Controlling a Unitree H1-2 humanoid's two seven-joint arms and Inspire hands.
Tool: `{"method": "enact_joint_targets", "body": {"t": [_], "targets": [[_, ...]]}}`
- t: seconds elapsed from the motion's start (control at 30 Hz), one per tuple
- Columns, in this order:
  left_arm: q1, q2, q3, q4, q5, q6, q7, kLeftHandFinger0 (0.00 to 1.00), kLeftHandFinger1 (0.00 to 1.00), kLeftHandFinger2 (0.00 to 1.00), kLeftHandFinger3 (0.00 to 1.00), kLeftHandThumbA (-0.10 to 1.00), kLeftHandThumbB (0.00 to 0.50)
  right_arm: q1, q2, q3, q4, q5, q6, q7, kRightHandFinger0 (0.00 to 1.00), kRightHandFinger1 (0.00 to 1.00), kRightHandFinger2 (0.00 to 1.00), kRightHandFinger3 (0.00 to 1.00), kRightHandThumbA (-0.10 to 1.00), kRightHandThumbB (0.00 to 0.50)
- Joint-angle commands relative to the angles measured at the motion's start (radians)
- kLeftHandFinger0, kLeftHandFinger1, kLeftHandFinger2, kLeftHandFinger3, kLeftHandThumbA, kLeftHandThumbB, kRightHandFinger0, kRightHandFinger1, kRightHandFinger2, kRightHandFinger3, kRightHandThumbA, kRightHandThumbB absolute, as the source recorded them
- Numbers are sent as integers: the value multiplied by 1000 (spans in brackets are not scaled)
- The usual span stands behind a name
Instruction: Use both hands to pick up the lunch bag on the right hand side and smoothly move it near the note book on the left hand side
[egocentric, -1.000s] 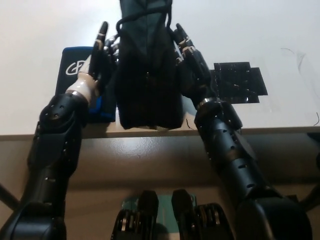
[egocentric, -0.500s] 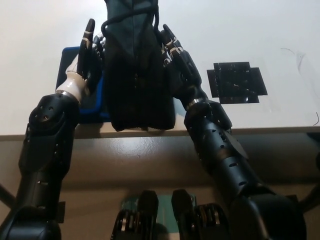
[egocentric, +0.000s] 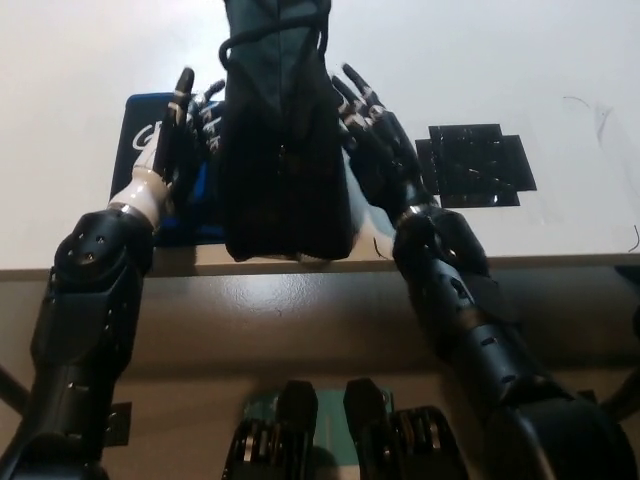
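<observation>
Now the left robot hand (egocentric: 178, 140) draws away from the left side of the dark lunch bag (egocentric: 283, 150), and the right robot hand (egocentric: 378, 150) draws away from its right side, fingers stretched upward, so the bag is released between the two palms. It stands upright near the front edge of the white surface (egocentric: 500, 60), its handle loop at the top. A blue notebook (egocentric: 140, 140) lies just behind the left robot hand, partly covered by the bag. To the right, a black cross-shaped patch (egocentric: 475, 165) lies flat on the surface
</observation>
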Motion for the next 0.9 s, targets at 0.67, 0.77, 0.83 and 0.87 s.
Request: {"method": "enact_joint_targets", "body": {"t": [0.67,0.77,0.83,0.87], "targets": [[359,120,2,-670,38,6,-22,1000,1000,1000,1000,1000,370,497,-176,59,-948,-299,-14,-90,1000,1000,1000,1000,1000,335],[467,125,11,-735,-2,-16,-49,1000,1000,1000,1000,1000,378,599,-188,67,-1006,-327,-31,-80,1000,1000,1000,1000,1000,318],[516,123,17,-759,-10,-35,-51,1000,1000,1000,1000,1000,361,643,-195,70,-1029,-350,-38,-81,1000,1000,1000,1000,1000,323],[533,120,22,-765,-16,-45,-48,1000,1000,1000,1000,1000,358,660,-199,71,-1037,-358,-36,-83,1000,1000,1000,1000,1000,325]]}}
